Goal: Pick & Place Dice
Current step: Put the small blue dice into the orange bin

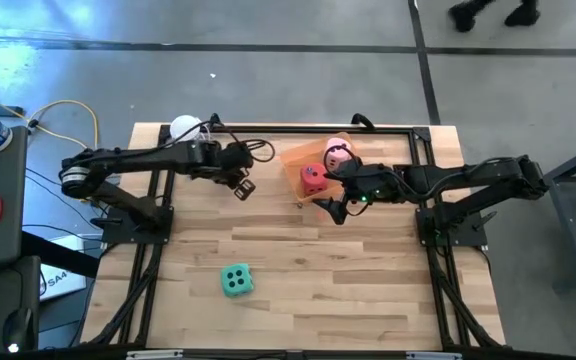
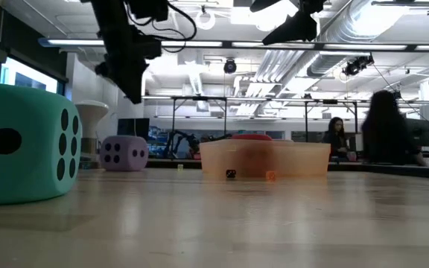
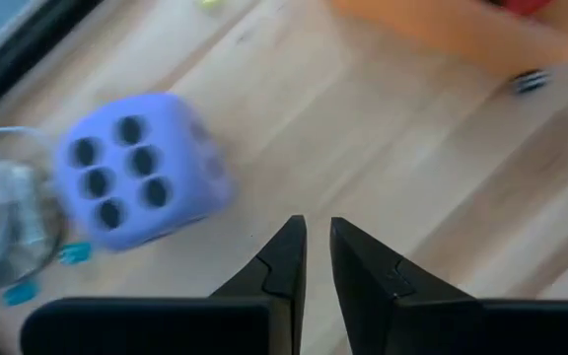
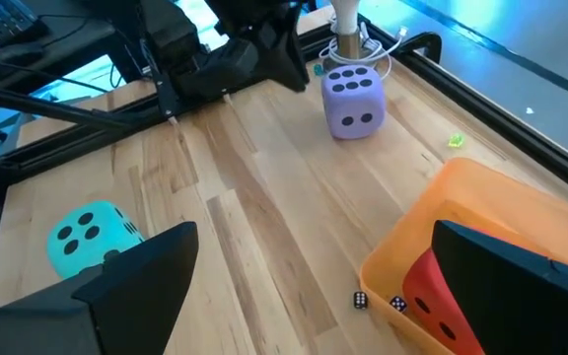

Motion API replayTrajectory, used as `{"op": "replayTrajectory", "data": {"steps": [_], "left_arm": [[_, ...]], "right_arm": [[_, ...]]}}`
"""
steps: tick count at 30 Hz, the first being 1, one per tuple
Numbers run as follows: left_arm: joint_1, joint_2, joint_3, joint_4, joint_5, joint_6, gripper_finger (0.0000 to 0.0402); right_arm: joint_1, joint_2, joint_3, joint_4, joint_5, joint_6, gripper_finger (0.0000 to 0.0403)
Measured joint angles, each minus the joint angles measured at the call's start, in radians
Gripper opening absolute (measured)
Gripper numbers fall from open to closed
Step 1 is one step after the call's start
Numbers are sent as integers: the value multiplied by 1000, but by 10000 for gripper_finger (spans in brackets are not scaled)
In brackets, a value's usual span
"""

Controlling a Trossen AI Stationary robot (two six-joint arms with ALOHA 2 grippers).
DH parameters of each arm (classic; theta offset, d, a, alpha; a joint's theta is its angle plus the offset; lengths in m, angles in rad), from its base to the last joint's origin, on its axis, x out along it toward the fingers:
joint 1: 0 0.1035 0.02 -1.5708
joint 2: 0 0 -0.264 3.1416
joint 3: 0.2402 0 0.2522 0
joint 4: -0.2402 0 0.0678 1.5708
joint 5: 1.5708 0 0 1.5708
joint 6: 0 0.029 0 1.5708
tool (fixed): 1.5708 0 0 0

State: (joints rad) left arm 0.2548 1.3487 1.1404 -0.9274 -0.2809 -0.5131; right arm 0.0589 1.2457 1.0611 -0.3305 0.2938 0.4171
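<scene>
Altogether four big dice: green die (image 1: pixel 236 280), purple die (image 4: pixel 352 101) loose; pink die (image 1: pixel 338 153), red die (image 1: pixel 312 177) in tray (image 1: pixel 293 158); left gripper (image 3: pixel 318 247) closed empty, right gripper (image 4: pixel 314 286) wide.

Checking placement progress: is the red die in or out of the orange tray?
In: the red die sits inside the orange tray.

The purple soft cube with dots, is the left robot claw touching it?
Apart. In the left wrist view, bare wood shows between the purple soft cube and the shut left gripper. The right wrist view also shows a gap.
</scene>
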Motion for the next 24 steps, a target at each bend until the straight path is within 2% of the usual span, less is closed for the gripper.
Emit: {"op": "replayTrajectory", "data": {"steps": [3, 5, 14, 19, 24], "left_arm": [[-8, -12, 0, -62, -73, -28, 45], [-2, -12, 0, -103, -80, -92, 50], [59, -11, 0, -239, -33, -171, 111], [100, -11, 0, -363, -17, -244, 118], [146, -11, 0, -459, -25, -238, 118]], "right_arm": [[0, 0, 0, 5, 0, -3, 400], [0, 2, 0, 6, 0, -3, 400], [0, 5, 0, 6, -4, -4, 400], [0, 5, 0, 6, -8, -4, 400], [0, 5, 0, 6, -8, -3, 400]]}}
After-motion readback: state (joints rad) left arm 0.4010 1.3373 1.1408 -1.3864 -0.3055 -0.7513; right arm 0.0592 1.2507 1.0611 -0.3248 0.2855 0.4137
